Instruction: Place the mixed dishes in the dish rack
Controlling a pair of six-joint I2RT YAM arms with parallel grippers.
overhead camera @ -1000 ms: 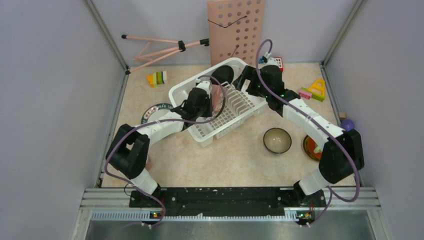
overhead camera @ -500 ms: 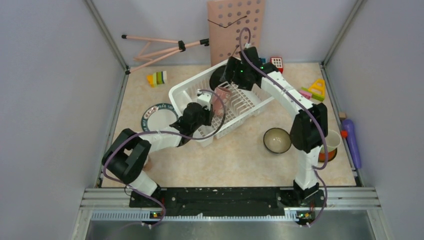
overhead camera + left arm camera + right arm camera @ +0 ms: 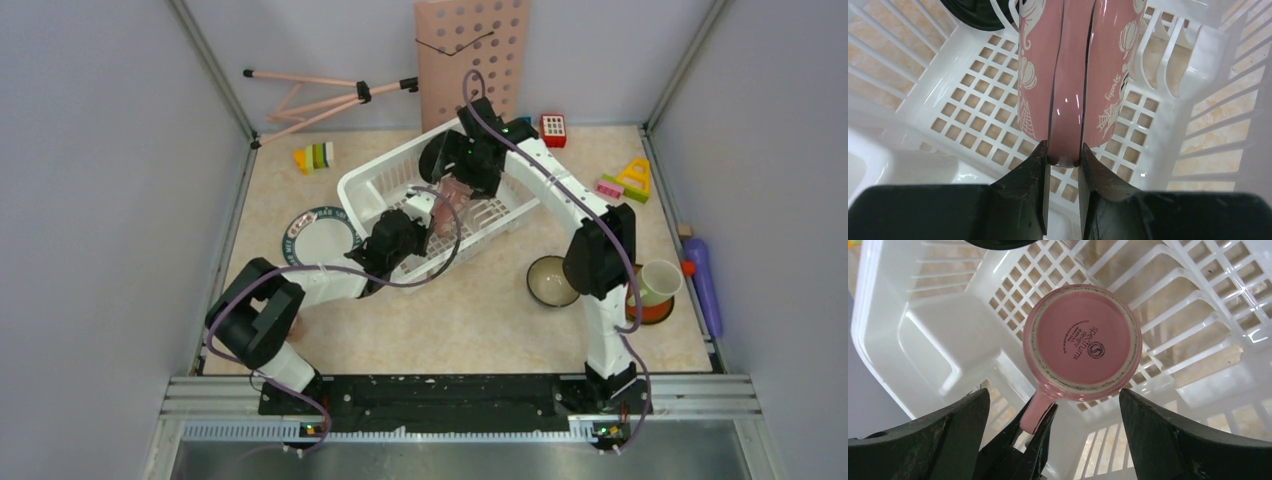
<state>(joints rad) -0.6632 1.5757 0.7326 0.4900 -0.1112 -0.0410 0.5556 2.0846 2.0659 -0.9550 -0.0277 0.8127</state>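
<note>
The white dish rack (image 3: 385, 180) stands at the table's middle back. A pink cup (image 3: 448, 197) with white prints sits bottom-up on its grid floor. My left gripper (image 3: 418, 222) is shut on the cup's handle (image 3: 1068, 100), as the left wrist view (image 3: 1064, 160) shows. My right gripper (image 3: 463, 172) is open and empty, right above the cup's base (image 3: 1083, 337), its jaws wide on either side (image 3: 1053, 395). A teal-rimmed plate (image 3: 318, 238) lies left of the rack. The olive bowl (image 3: 550, 280), a light green mug (image 3: 660, 280) and an orange plate (image 3: 652, 312) are at the right.
A dark dish (image 3: 437, 155) stands in the rack's far end. The plate dividers (image 3: 1173, 305) are beside the cup. A pink perforated board (image 3: 470, 60) and a tripod (image 3: 320, 95) are at the back. Toy blocks (image 3: 315, 157) and a purple cylinder (image 3: 700, 280) lie around.
My right arm swung left from the rack's right side to above the cup, uncovering the mug. My left gripper kept hold of the cup and drew back a little.
</note>
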